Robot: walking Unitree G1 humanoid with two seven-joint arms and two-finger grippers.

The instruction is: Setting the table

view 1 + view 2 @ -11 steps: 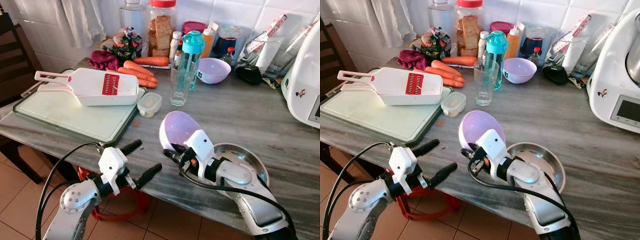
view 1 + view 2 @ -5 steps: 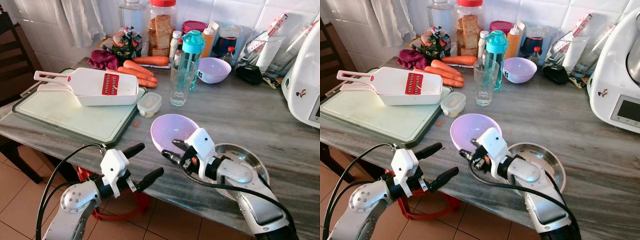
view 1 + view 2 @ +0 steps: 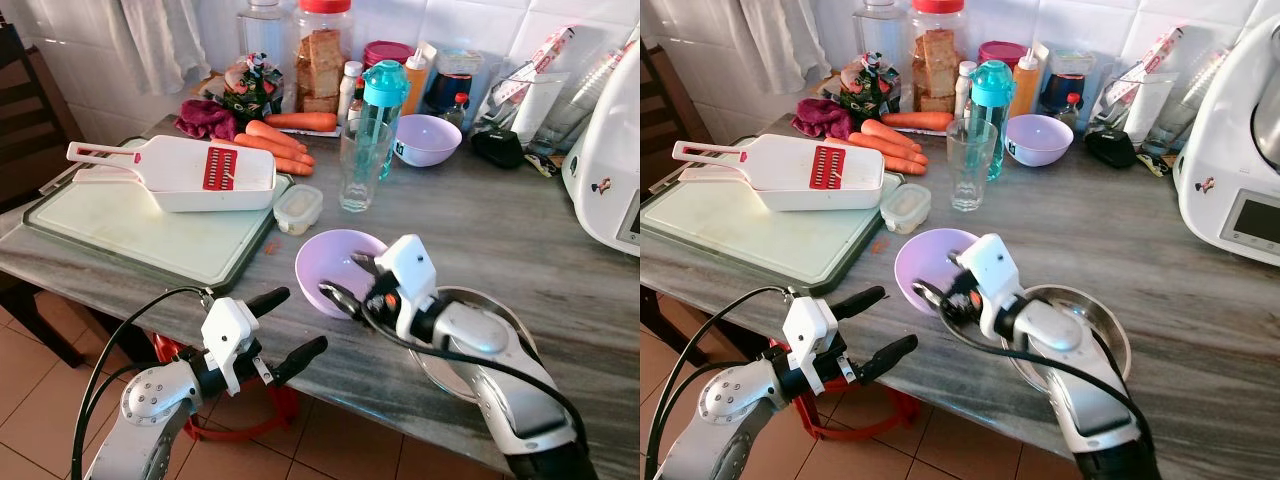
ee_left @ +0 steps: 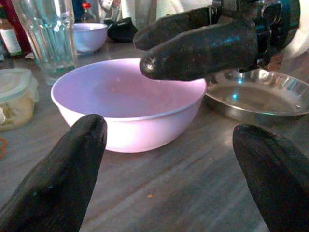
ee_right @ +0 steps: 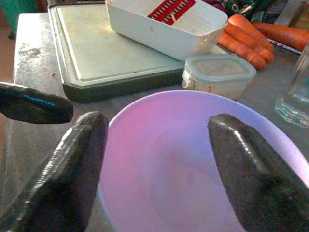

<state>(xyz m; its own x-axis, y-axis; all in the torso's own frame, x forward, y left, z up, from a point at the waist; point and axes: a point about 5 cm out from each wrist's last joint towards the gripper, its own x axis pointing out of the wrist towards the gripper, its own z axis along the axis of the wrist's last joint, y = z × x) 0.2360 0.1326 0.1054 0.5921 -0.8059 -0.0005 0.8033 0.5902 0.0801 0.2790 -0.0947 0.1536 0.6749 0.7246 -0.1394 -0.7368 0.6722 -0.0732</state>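
1. Now the lilac bowl (image 3: 335, 270) is sitting upright on the tabletop (image 3: 500, 215), beside the steel plate (image 3: 500, 325).
2. Right tool (image 3: 345, 282) is spreading wide over its rim; withdrawing straight up avoids tipping.
3. Left tool (image 3: 285, 325) is hovering wide, empty.

Right tool (image 3: 347, 279) reaches forward with its fingers spread apart; left tool (image 3: 284, 323) hovers lower beside it, fingers likewise apart.

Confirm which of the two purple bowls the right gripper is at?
The near purple bowl, upright at the counter's front beside the steel plate. The right gripper is open over it; the other bowl sits far back.
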